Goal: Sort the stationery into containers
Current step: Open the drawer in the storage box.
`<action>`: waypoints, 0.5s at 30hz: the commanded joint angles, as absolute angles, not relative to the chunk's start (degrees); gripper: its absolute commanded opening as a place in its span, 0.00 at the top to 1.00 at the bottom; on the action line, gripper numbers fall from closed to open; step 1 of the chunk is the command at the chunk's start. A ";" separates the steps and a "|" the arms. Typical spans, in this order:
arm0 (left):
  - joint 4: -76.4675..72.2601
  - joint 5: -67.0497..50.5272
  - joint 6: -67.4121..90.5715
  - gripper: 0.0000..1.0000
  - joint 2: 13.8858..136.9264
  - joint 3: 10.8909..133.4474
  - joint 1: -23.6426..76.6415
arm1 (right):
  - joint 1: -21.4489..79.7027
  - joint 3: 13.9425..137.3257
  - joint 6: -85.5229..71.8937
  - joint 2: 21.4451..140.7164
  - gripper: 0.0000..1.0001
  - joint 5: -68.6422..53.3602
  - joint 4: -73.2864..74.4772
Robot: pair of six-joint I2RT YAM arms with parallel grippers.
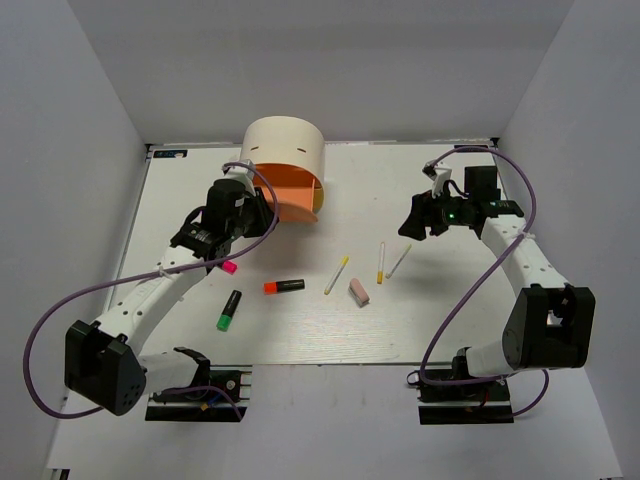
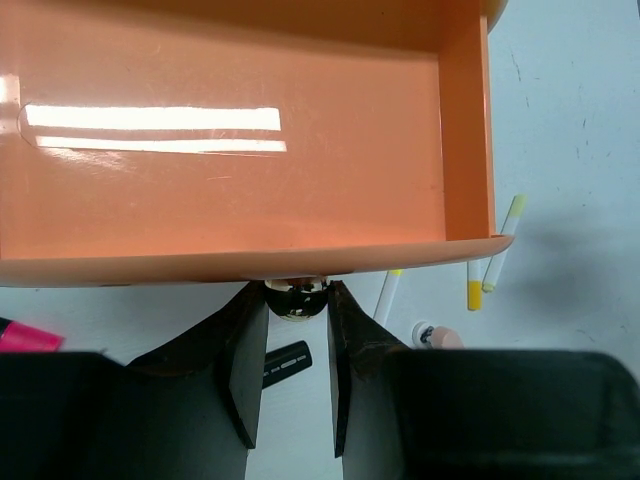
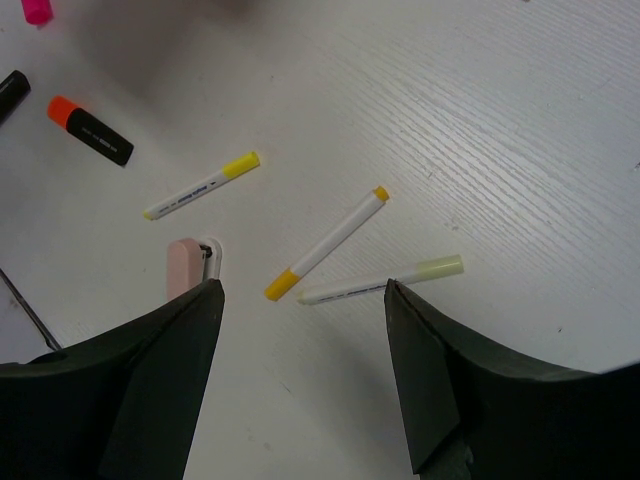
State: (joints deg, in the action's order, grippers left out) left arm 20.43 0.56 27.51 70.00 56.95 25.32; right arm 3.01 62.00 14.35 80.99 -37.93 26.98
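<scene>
The cream cabinet (image 1: 284, 148) stands at the back, its orange drawer (image 1: 296, 198) pulled out and empty (image 2: 250, 180). My left gripper (image 1: 262, 212) is shut on the drawer's round knob (image 2: 297, 298). A pink highlighter (image 1: 227, 267), a green one (image 1: 229, 310) and an orange-red one (image 1: 284, 286) lie on the table. Three white sticks (image 1: 337, 275) (image 1: 381, 263) (image 1: 399, 261) and the pink stapler (image 1: 359, 291) lie mid-table. My right gripper (image 1: 412, 228) hovers open and empty above the sticks (image 3: 327, 243) and the stapler (image 3: 183, 268).
White walls close in the table (image 1: 460, 320) on the left, back and right. The purple cables (image 1: 480, 280) loop beside both arms. The cabinet blocks the back centre.
</scene>
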 commanded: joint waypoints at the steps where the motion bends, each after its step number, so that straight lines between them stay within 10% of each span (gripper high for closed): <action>1: 17.41 0.26 28.39 0.89 70.14 58.62 25.58 | 3.08 61.44 14.85 79.19 0.28 -39.02 26.46; 15: 15.73 0.96 29.44 0.70 67.76 58.10 25.58 | 2.99 60.03 14.94 78.75 0.28 -39.11 26.19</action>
